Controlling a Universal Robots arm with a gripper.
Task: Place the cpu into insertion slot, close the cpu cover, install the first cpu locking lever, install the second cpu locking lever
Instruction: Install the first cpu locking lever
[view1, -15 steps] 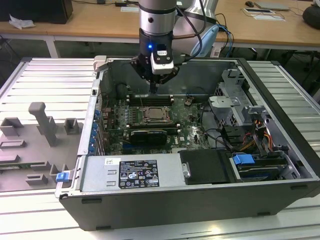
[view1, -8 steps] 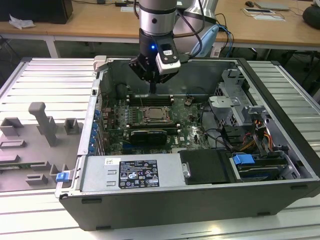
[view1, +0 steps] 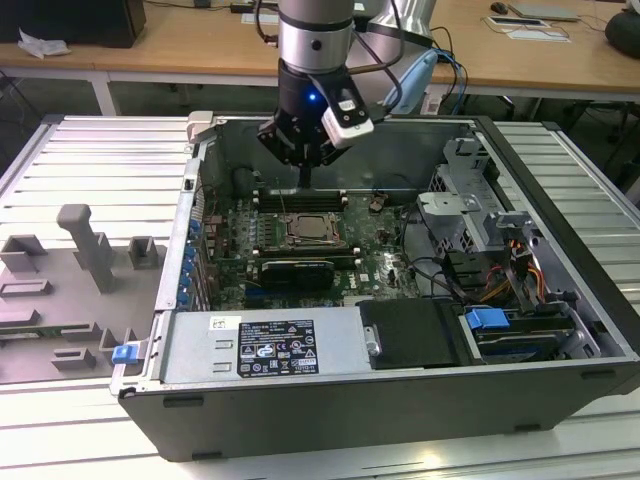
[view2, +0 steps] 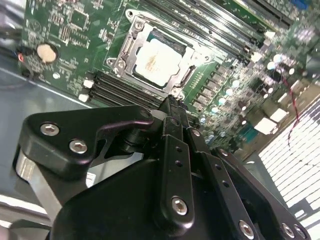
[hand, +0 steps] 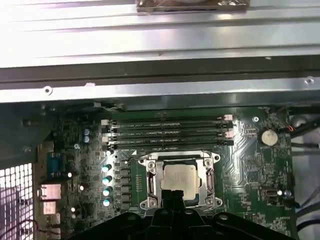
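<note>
Slatted bench (view1: 90, 150) carries an open computer case (view1: 400, 400). Chip (hand: 177, 181) sits in the socket (hand: 216, 159) under its lowered frame (hand: 207, 176). Hand (view1: 305, 178) hovers above the socket, clenched and empty, probably to press with a narrow tip.

Your computer case (view1: 400, 415) stands on the worktop (view1: 110, 160), with a fixture tray (view1: 70, 290) beside it on the exterior view's left. Inside, the motherboard (view1: 375, 262) lies flat on the case floor. The cpu (view1: 311, 229) sits in the insertion slot (view2: 169, 42), and the cpu cover (hand: 150, 182) lies around it. The memory slots (view1: 300, 197) run just behind the slot, with a long card (view1: 297, 270) just before it. Your gripper (view1: 304, 182) hangs above the insertion slot. The power supply (view1: 265, 345) sits at the front of the case, and the drive cage (view1: 470, 215) on the exterior view's right.
</note>
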